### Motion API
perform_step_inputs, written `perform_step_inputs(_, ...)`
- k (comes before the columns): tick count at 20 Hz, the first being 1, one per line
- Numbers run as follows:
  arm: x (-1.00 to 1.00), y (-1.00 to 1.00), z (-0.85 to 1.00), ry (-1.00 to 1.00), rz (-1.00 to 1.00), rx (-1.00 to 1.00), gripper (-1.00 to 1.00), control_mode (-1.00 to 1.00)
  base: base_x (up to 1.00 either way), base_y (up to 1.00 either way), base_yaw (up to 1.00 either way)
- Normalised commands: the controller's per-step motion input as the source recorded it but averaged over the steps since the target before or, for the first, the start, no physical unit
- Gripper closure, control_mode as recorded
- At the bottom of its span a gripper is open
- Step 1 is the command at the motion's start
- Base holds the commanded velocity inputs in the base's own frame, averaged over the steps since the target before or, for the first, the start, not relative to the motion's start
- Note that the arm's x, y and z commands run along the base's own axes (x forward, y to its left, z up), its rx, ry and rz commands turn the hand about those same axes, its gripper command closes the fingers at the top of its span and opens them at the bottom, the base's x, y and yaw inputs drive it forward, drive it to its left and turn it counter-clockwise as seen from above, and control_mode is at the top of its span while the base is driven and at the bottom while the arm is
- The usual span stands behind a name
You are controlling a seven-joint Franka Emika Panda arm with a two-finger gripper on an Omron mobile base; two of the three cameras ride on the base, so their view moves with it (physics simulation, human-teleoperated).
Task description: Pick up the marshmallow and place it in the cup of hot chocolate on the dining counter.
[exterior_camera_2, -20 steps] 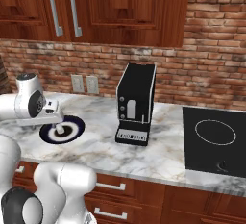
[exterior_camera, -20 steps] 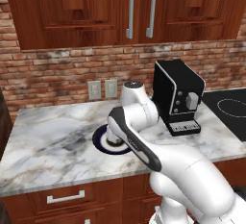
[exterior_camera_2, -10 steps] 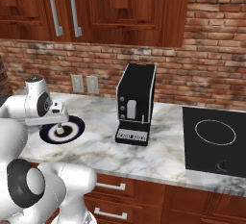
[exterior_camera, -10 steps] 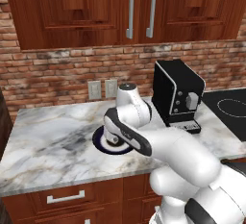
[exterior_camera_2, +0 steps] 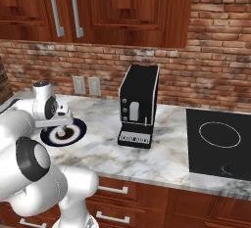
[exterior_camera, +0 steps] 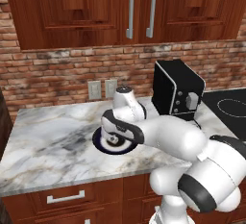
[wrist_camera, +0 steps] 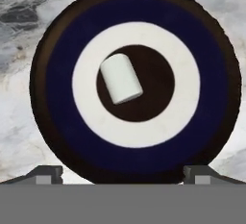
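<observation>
The marshmallow [wrist_camera: 121, 79], a small white cylinder, lies on its side in the dark centre of a round dark-blue plate [wrist_camera: 57, 122] with a white ring. My gripper [wrist_camera: 123, 172] hangs right above the plate and is open, its two fingertips [wrist_camera: 45, 172] wide apart at the plate's near rim, with nothing between them. In the left base view my hand [exterior_camera: 120, 129] hovers over the plate [exterior_camera: 102, 146] on the marble counter [exterior_camera: 48, 141]. The cup of hot chocolate and the dining counter are out of view.
A black coffee machine [exterior_camera_2: 139, 104] stands to the right of the plate [exterior_camera_2: 76, 133], and a black cooktop [exterior_camera_2: 220, 141] lies further right. A brick wall with outlets [exterior_camera: 103, 89] and wooden cabinets [exterior_camera: 129, 6] back the counter. Drawers [exterior_camera: 67, 196] sit below its front edge.
My hand has drifted slightly right and lower over the plate while the arm's elbow swung up. The jaws stay wide open.
</observation>
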Motion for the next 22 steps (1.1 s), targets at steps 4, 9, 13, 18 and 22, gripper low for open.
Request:
perform_step_inputs(4,0.22,0.15,-0.28,0.00,0.00,0.00,-1.00,-1.00,0.00,0.00,0.00)
perform_step_inputs(9,0.24,0.02,-0.27,-0.01,0.00,0.00,-1.00,-1.00,0.00,0.00,0.00)
perform_step_inputs(13,0.26,0.02,-0.22,-0.03,0.00,0.00,-1.00,-1.00,0.00,0.00,0.00)
perform_step_inputs(18,0.25,0.12,-0.20,-0.02,0.00,0.00,-1.00,-1.00,0.00,0.00,0.00)
perform_step_inputs(22,0.21,0.07,-0.21,-0.01,0.00,0.00,-1.00,-1.00,0.00,0.00,0.00)
